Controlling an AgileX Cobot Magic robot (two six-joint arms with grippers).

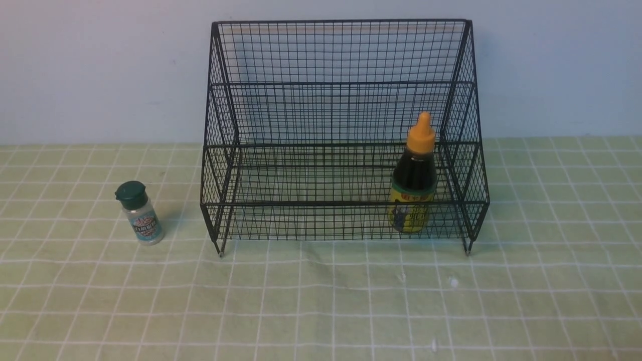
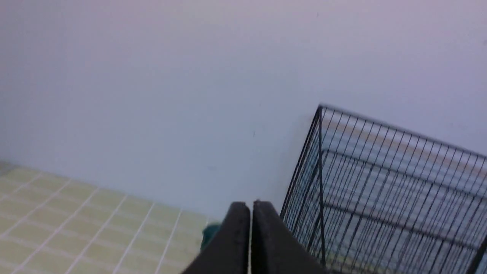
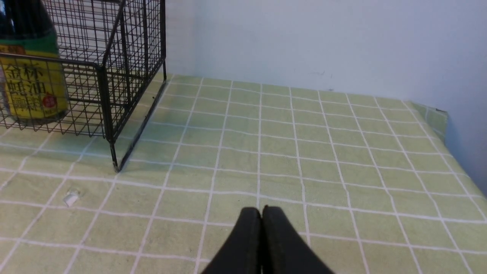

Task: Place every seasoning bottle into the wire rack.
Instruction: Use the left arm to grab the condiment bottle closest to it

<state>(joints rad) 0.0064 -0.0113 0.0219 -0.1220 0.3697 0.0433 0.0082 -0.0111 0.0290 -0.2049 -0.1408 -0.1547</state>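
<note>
Though small, clear shaker (image 1: 140,215) (grn cap)

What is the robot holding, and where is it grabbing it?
Nothing. Both pairs of jaws are shut empty; the green-capped shaker stands on the cloth, the sauce bottle in the rack.

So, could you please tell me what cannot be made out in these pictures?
Left gripper and right gripper: only the shut tips show in the wrist views; both are outside the front view.
Green-capped shaker: label print too small in the front view; only a sliver shows beside the gripper in the left wrist view.
Dark-sauce bottle: cap cut off by the right wrist view's edge.
</note>
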